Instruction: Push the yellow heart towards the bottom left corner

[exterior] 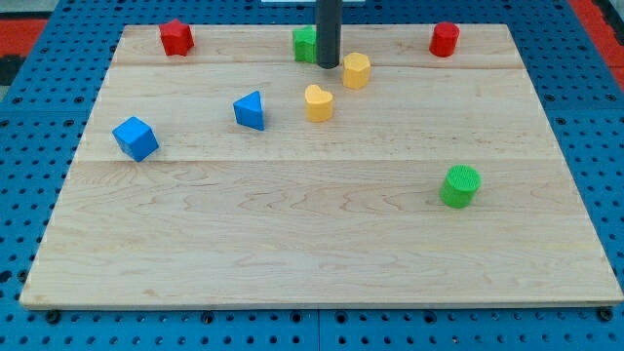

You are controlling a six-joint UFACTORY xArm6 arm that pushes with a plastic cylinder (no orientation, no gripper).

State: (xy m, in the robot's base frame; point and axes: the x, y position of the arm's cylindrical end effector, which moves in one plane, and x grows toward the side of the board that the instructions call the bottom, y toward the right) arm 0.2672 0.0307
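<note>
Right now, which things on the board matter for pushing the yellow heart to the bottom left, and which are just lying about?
Job: yellow heart; my tip, just behind it.

Lying about: yellow block, blue triangle, blue cube, red blocks, green cylinder, green block.

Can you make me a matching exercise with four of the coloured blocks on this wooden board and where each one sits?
Blocks:
1. yellow heart block
2. green cylinder block
3. blue cube block
4. red cylinder block

Places:
A. top right of the board
B. far left, mid-height
C. just in front of my tip
D. right side, lower half

Pairs: 1-C, 2-D, 3-B, 4-A
</note>
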